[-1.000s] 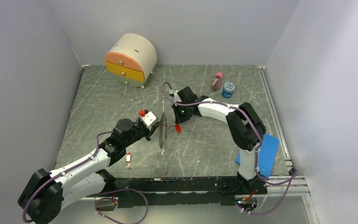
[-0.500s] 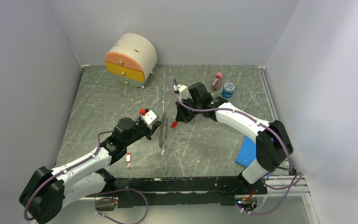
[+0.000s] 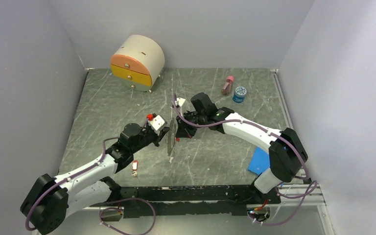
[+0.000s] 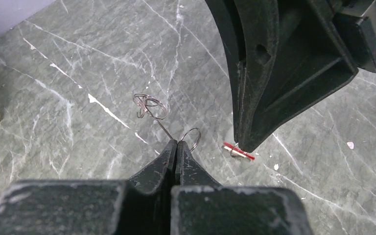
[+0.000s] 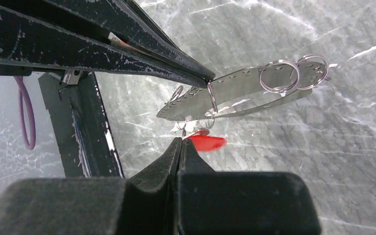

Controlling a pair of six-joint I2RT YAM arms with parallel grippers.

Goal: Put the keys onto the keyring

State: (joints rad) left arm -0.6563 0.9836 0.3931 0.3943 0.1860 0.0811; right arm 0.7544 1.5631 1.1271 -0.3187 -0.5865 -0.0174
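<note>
My left gripper (image 3: 165,134) is shut on the keyring (image 3: 171,139), a thin metal hoop held upright and edge-on in the top view. In the right wrist view the keyring (image 5: 235,90) looks like a narrow leaf shape, with small split rings (image 5: 279,76) hanging on it. The left gripper (image 4: 177,142) pinches its wire. My right gripper (image 5: 180,139) is shut on a key with a red tag (image 5: 206,143), just below the keyring and close to it. That key (image 4: 237,149) hangs at the right fingertip (image 4: 245,139). Another key (image 3: 135,167) lies on the table beside the left arm.
A rounded drawer box (image 3: 137,62) stands at the back left. A pink bottle (image 3: 227,85) and a blue-lidded jar (image 3: 240,93) stand at the back right. A blue card (image 3: 260,160) lies near the right arm's base. Walls enclose the table (image 3: 215,152).
The right arm has swung its elbow out to the right and brought the red-tagged key leftwards, close against the keyring. The left arm has held the keyring still.
</note>
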